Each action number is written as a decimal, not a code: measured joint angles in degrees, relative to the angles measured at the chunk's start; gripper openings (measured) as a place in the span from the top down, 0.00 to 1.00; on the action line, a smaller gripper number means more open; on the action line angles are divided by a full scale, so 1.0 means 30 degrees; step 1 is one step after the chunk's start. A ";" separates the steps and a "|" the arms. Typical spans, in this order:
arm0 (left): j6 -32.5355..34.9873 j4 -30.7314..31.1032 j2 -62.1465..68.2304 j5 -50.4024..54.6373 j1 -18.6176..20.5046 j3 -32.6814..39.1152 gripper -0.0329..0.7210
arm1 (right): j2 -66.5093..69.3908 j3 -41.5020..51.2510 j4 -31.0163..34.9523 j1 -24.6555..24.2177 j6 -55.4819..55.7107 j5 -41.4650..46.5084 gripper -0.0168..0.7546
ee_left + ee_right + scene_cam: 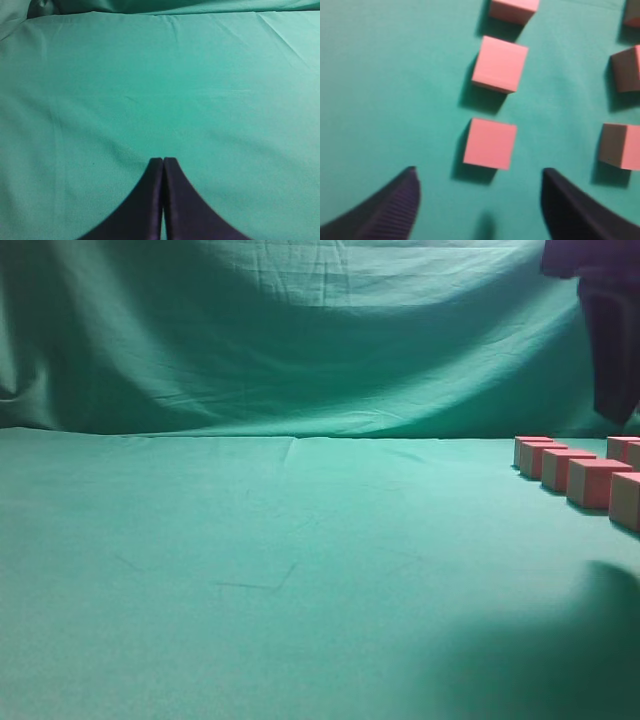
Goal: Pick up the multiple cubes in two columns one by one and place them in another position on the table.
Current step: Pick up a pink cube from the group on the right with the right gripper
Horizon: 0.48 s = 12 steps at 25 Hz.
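Cubes (490,144) sit in two columns on the green tabletop (250,560), at the far right edge of the exterior view. Right gripper (480,200) hangs above the nearest cube of the left column, jaws spread wide, holding nothing. Left gripper (163,161) over bare cloth, jaws pressed together, empty.

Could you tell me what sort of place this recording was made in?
Probably a staged lab tabletop rather than a home or workshop. The table and the backdrop are both plain green cloth, and identical pink cubes stand in tidy rows beneath the right gripper with its black fingers.
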 joint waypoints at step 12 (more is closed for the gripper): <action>0.0000 0.0000 0.0000 0.0000 0.0000 0.0000 0.96 | 0.1584 0.0000 -0.2456 0.0000 0.3271 -0.0224 0.28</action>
